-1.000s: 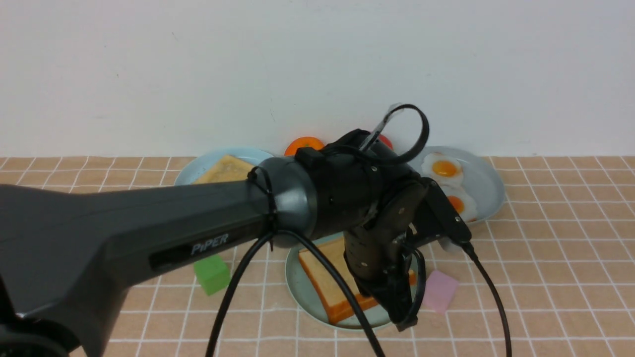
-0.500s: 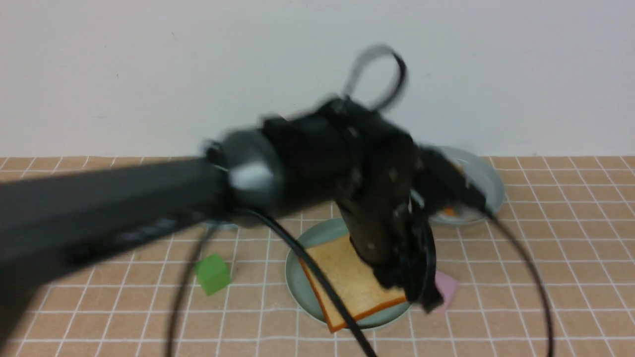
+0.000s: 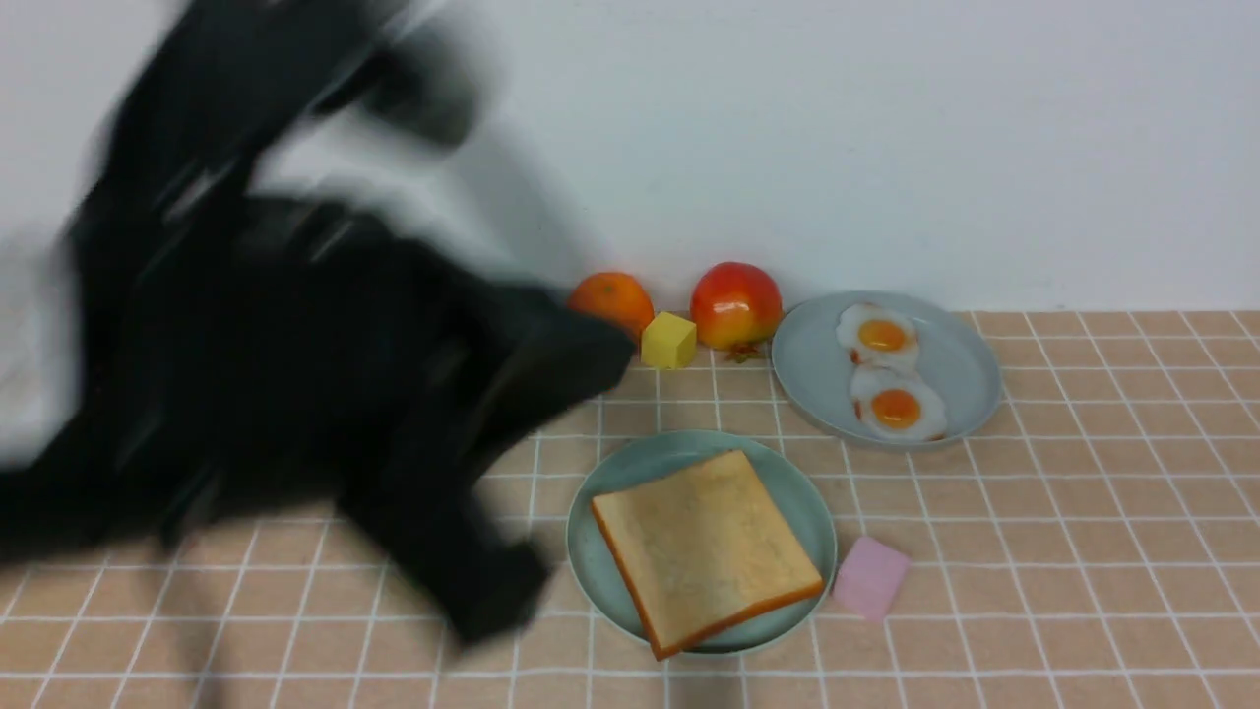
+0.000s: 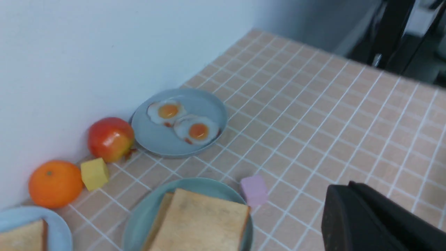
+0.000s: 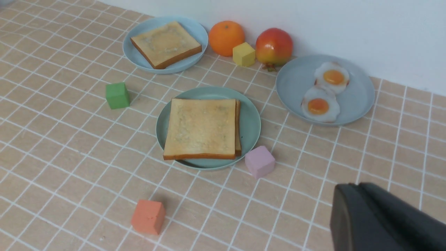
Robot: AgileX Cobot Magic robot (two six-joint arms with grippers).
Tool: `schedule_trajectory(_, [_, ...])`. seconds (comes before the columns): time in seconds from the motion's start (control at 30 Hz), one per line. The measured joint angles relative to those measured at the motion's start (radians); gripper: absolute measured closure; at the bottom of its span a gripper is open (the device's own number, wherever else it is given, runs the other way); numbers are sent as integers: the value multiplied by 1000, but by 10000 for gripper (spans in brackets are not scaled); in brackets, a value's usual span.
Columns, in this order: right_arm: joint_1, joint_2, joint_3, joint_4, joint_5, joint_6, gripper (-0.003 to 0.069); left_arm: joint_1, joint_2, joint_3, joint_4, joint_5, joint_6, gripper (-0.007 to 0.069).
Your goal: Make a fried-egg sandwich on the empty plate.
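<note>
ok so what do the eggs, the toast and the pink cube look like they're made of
Fried eggs: likely moulded plastic or rubber; glossy whites, uniform orange yolks. Toast: probably foam or soft plastic; matte, with an evenly coloured crust edge. Pink cube: matte foam or painted wood, softly rounded corners; the look leaves it open.

Blurred black left arm (image 3: 295, 394) left of round mint-green plate (image 3: 630, 473); left end effector (image 4: 348, 209) closed, empty; right end effector (image 5: 355, 209) likewise closed.
</note>
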Motion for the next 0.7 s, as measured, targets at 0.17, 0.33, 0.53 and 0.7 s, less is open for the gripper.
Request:
schedule_trajectory(0.17, [0, -2, 6, -33, 34, 69, 659, 0, -333, 417, -28, -350, -88, 638])
schedule_trajectory(0.33, [0, -53, 89, -43, -10, 130, 659, 0, -483, 628, -39, -556, -108, 638])
schedule_trajectory(0.53, [0, -130, 240, -42, -192, 176, 658, 0, -537, 708, -42, -598, -111, 638])
schedule_trajectory(0.7, [0, -138, 382, -34, -465, 196, 657, 0, -537, 738, -44, -574, -111, 638])
